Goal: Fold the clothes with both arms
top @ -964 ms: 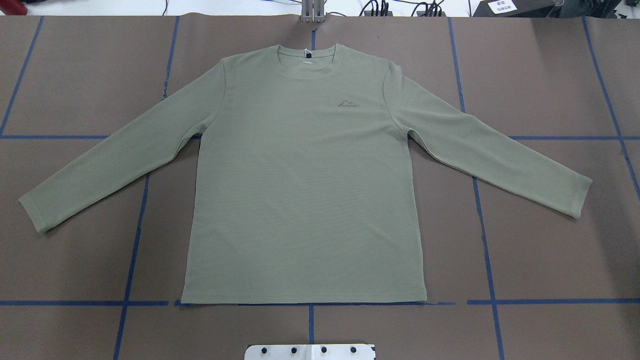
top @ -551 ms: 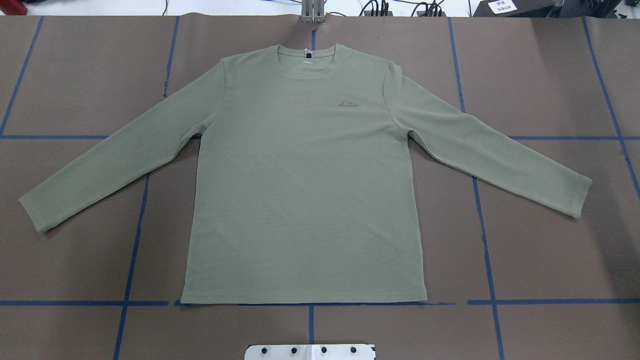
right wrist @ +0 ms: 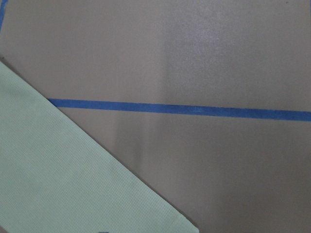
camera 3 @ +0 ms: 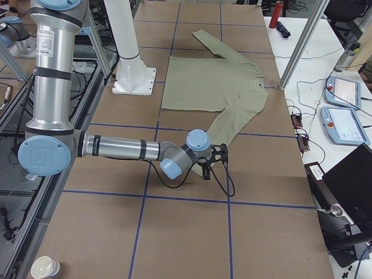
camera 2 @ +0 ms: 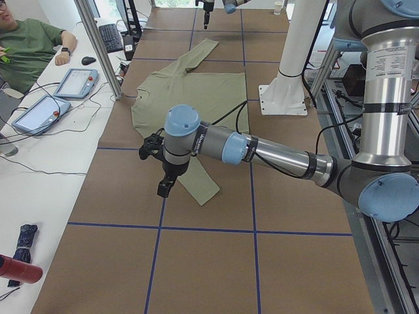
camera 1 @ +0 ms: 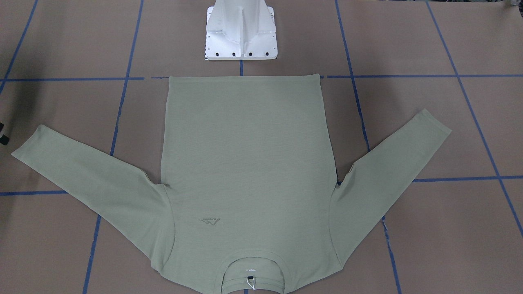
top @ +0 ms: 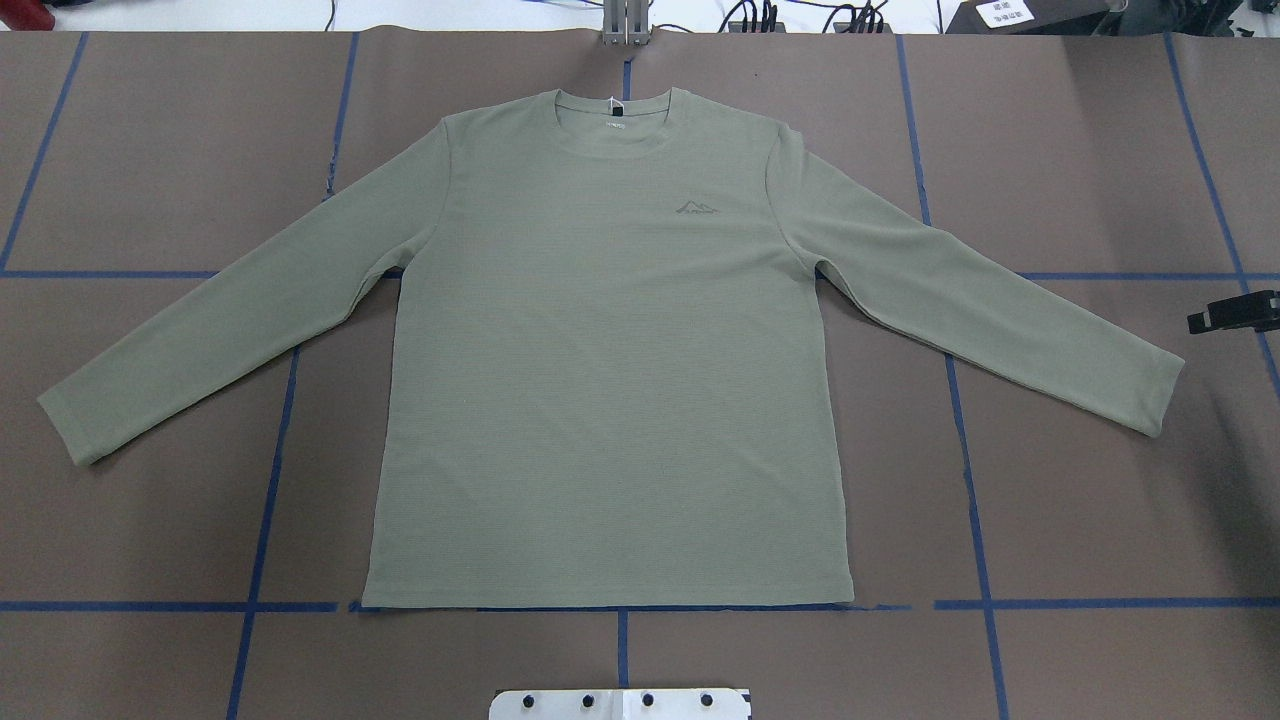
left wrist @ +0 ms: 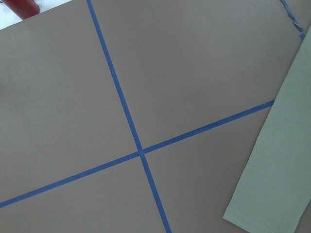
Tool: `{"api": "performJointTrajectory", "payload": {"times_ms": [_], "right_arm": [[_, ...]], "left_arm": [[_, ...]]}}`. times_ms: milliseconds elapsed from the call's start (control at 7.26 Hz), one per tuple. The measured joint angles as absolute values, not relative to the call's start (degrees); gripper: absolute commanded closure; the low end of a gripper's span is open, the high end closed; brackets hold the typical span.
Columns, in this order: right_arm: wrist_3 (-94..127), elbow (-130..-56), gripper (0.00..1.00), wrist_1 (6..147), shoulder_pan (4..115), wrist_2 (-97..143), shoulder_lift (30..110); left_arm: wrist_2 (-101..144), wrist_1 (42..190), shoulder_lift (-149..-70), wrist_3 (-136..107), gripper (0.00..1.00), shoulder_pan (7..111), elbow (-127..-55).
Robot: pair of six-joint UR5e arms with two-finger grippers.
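Bottom edge of the overhead frame: the white base plate (top: 540, 703). Just past it the shirt (top: 610, 400) lies flat, face up, in the middle of the brown counter (top: 1100, 500). Its hem runs along a blue tape line (top: 150, 606), both sleeves slant out and down, and the logo (top: 697, 208) and round neckline sit toward the top. At the right edge the right pincer (top: 1232, 311) pokes in near the cuff, not on it. It's only a black sliver, so I cannot tell whether it is apart or together. In the left-end view the left pincer (camera 2: 163, 186) hangs mid-frame by the other cuff, and again I cannot tell how its jaws stand.
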State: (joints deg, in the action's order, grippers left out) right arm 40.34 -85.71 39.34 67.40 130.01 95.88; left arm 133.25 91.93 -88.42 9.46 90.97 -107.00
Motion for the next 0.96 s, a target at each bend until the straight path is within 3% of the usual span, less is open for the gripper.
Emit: {"api": "performJointTrajectory", "payload": {"times_ms": [551, 964], "right_arm": [[44.7, -81.8, 0.12, 35.0, 62.5, 126.3, 95.3], [44.7, -81.1, 0.22, 35.0, 61.1, 126.0, 95.7]], "left_arm": [[133.3, 91.9, -88.4, 9.5, 0.00, 91.0, -107.0], [133.3, 91.9, -88.4, 9.5, 0.00, 91.0, -106.9]]}}
